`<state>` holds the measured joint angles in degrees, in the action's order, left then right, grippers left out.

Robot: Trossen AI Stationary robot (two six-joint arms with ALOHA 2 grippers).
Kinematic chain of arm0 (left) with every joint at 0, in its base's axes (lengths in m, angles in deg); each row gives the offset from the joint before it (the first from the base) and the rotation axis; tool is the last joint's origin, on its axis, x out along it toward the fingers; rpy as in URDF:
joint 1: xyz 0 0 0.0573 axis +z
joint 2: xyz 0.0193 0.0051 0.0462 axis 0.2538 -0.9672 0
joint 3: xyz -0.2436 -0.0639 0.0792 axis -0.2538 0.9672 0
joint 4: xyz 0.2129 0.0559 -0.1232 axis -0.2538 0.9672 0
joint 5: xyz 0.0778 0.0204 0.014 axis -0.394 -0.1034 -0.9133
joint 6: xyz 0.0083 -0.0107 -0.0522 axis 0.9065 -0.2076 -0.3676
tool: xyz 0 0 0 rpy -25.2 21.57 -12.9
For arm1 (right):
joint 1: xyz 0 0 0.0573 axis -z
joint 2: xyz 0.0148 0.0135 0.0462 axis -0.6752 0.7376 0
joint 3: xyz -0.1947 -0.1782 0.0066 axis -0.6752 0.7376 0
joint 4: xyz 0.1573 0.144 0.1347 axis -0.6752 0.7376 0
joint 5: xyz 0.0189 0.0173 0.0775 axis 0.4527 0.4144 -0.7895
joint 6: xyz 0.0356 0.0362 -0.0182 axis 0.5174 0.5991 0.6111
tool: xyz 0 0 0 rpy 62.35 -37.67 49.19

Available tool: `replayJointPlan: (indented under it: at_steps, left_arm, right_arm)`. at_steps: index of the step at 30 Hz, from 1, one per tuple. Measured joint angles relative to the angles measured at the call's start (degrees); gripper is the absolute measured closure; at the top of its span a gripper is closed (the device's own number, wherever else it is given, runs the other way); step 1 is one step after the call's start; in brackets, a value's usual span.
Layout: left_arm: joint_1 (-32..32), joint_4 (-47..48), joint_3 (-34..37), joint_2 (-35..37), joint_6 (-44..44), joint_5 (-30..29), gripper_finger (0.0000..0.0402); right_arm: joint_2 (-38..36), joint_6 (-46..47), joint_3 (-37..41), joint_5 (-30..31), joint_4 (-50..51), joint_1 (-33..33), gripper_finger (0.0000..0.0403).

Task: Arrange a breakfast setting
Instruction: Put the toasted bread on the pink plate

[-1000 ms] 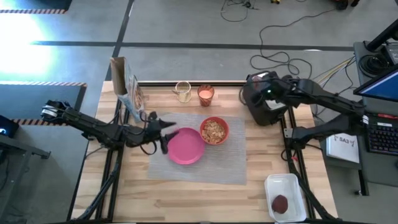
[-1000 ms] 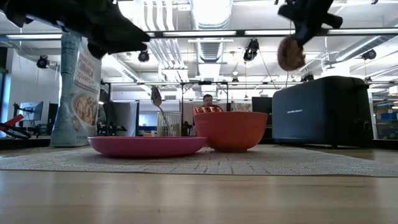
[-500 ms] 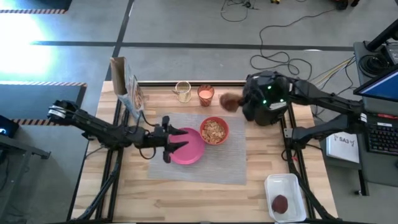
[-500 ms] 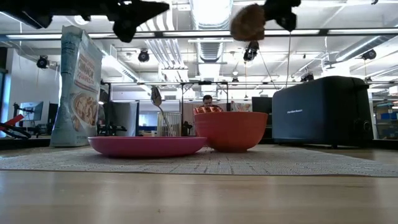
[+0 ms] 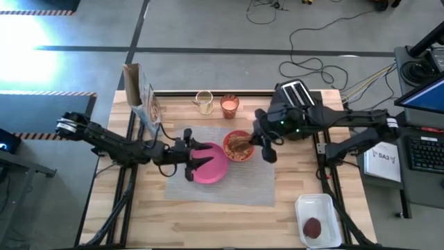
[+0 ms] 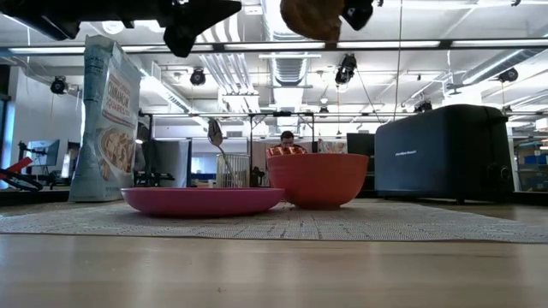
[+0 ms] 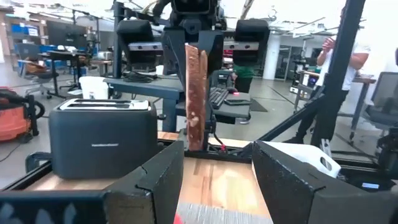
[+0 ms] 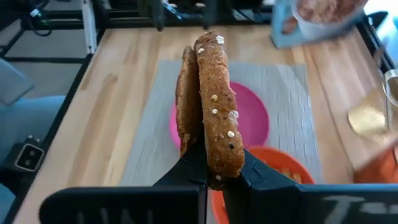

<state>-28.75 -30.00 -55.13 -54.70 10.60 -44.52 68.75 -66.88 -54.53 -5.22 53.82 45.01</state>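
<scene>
A grey woven placemat [image 5: 229, 189] carries a pink plate [image 5: 214, 169] and a red bowl [image 5: 244, 154] of cereal. My right gripper [image 5: 255, 139] is shut on two toast slices held together, high above the bowl; the toast also shows in the low view [image 6: 310, 17] and the left wrist view [image 7: 194, 93]. My left gripper [image 5: 200, 158] is open and empty above the plate's left part. The glass of orange drink [image 5: 229, 105] stands behind the mat. A spoon [image 6: 216, 137] stands in the pale glass [image 5: 204, 102]. The dark red patty [image 5: 313, 227] lies in a white tray. My right gripper pinches the toast between its two fingers [image 8: 261, 180], one on each outer flat face, at one end of the slices [image 8: 208, 163]. In the left wrist view the fingers come from above and the slices hang below them on edge. The toast is lifted clear, above the bowl.
The black toaster [image 5: 297, 97] stands at the back right. A cereal box [image 5: 142, 101] stands at the back left. The white tray [image 5: 326, 208] sits at the near right corner. Bare wood lies in front of the mat.
My right gripper has carried the toast from above the toaster toward the table's left and near side, to above the red bowl. My left gripper has moved toward the table's right, over the pink plate's left part.
</scene>
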Motion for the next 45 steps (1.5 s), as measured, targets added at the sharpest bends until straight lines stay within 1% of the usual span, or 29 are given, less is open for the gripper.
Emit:
replayJointPlan:
  at_steps: [7,16,19,21,22,27,31,34,36,38,40,44,45]
  left_arm:
    - [0.0,1.7,-1.7,0.0,0.7,0.1,0.0225]
    - [0.0,2.2,-4.3,-0.1,2.0,0.1,0.0225]
    - [0.0,3.3,-6.4,-1.8,3.5,0.1,0.0225]
    - [0.0,4.4,-8.8,-4.1,4.8,0.0,0.0225]
    - [0.0,5.1,-10.0,-5.3,5.7,-0.6,0.0225]
    - [-0.3,6.8,-16.1,-11.0,10.5,-7.3,0.0225]
    - [-0.5,7.6,-18.6,-12.6,11.7,-7.7,0.0225]
    - [-0.5,8.7,-18.8,-12.3,10.6,-7.7,0.0229]
    - [-0.6,9.7,-18.7,-12.1,9.5,-7.7,0.0241]
    - [-0.6,10.4,-18.7,-11.8,8.6,-7.0,0.0263]
    - [-0.6,10.9,-18.7,-11.4,8.2,-5.5,0.0295]
    - [-0.6,11.8,-18.7,-11.0,7.6,-2.6,0.0376]
    - [-0.6,11.9,-18.7,-11.0,7.6,-2.6,0.0385]
  right_arm:
    - [1.9,-2.3,0.0,0.0,-3.6,-2.2,0.039]
    - [2.7,-4.4,0.0,0.0,-8.3,-2.3,0.039]
    - [2.8,-5.2,0.0,0.0,-9.0,-2.3,0.039]
    - [2.7,-5.7,0.0,0.0,-9.5,-2.6,0.039]
    - [2.7,-5.8,0.0,-0.2,-9.5,-2.7,0.039]
    - [2.7,-5.7,0.0,-0.4,-9.4,-4.0,0.039]
    - [2.7,-5.7,0.0,-0.4,-9.1,-5.2,0.039]
    - [2.7,-5.8,0.0,-0.3,-8.9,-5.7,0.039]
    - [2.7,-5.7,0.0,-0.3,-8.8,-5.7,0.039]
    - [2.7,-5.7,0.0,-0.3,-8.8,-5.7,0.039]
    - [2.7,-5.7,0.0,-0.4,-9.0,-5.7,0.039]
    - [2.6,-5.6,0.0,-0.4,-9.1,-5.7,0.039]
    - [2.6,-5.0,0.0,-0.2,-9.1,-5.7,0.039]
